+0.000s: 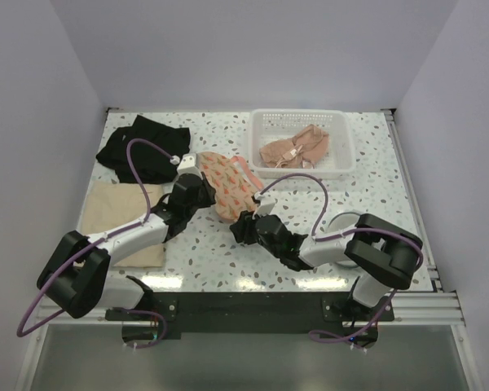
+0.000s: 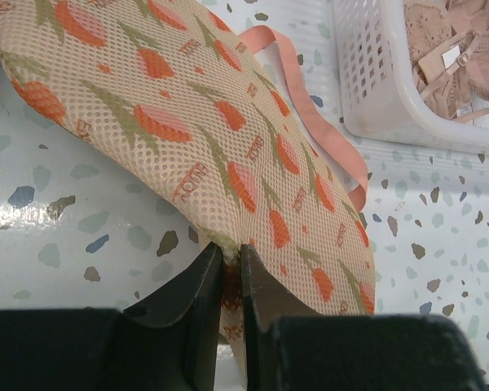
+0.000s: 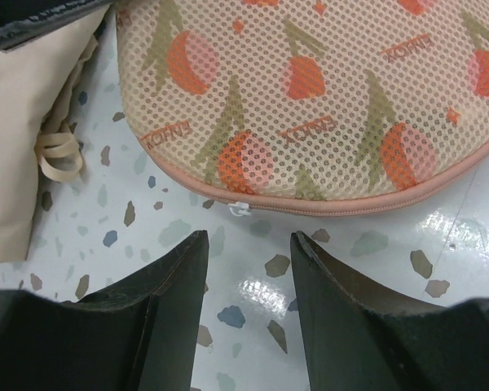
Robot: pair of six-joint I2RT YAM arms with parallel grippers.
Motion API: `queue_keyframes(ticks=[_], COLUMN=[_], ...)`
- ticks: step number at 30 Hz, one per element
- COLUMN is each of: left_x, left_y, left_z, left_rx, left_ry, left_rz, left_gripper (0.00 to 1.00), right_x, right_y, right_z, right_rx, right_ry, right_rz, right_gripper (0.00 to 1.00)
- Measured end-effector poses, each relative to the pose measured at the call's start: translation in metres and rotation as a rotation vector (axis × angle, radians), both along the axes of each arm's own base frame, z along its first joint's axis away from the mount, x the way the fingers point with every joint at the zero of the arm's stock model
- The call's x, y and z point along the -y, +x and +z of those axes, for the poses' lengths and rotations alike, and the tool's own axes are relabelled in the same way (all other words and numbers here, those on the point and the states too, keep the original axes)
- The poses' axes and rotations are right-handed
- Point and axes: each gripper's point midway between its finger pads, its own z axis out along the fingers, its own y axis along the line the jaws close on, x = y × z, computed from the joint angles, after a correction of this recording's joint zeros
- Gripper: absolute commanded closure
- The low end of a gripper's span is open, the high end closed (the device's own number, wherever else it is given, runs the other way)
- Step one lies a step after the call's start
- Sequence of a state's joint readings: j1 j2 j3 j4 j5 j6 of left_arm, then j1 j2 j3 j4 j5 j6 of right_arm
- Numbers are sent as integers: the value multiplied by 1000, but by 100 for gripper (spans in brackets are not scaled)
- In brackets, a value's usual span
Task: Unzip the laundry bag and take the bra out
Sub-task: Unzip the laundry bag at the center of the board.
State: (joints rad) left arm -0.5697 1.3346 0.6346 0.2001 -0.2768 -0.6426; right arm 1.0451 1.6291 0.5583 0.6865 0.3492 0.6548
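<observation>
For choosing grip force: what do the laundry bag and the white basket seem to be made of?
The laundry bag looks like soft matte mesh fabric: tiny holes show across the print. The white basket is probably rigid plastic: smooth, with moulded slotted walls.

In the upper left of your overhead view lies a crumpled black garment (image 1: 143,147). Just below it, at the left, is a flat tan cloth (image 1: 118,213). A white plastic basket (image 1: 345,151) sits upper right. All rest on a speckled table (image 1: 375,191).
</observation>
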Motion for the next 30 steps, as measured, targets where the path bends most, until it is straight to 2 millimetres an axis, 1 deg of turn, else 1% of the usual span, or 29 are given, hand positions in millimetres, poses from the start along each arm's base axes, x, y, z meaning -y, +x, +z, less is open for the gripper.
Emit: queue_keyframes(ticks=[5, 8, 12, 16, 26, 28, 29, 30], left_x=[0, 0, 0, 0, 0, 0, 0, 0], left_y=[0, -1, -1, -1, -1, -1, -1, -1], left_z=[-1, -1, -1, -1, -1, -1, -1, -1], left_rx=[-3, -4, -4, -4, -4, -4, -4, -5], left_ry=[2, 2, 2, 2, 1, 1, 1, 2], left_rz=[0, 0, 0, 0, 0, 0, -1, -1], left_gripper=[81, 81, 81, 81, 82, 82, 82, 82], right_x=[2, 3, -2, -6, -6, -5, -5, -5], right_y=[1, 4, 9, 12, 17, 18, 18, 18], right_z=[-8, -7, -5, -8, -8, -7, -7, -7], right_rx=[10, 26, 49, 57, 76, 81, 83, 84], right_ry=[-37, -52, -59, -74, -91, -95, -97, -98], right_rz=[3, 0, 1, 7, -5, -8, -7, -6], right_gripper=[53, 53, 54, 57, 74, 80, 89, 94])
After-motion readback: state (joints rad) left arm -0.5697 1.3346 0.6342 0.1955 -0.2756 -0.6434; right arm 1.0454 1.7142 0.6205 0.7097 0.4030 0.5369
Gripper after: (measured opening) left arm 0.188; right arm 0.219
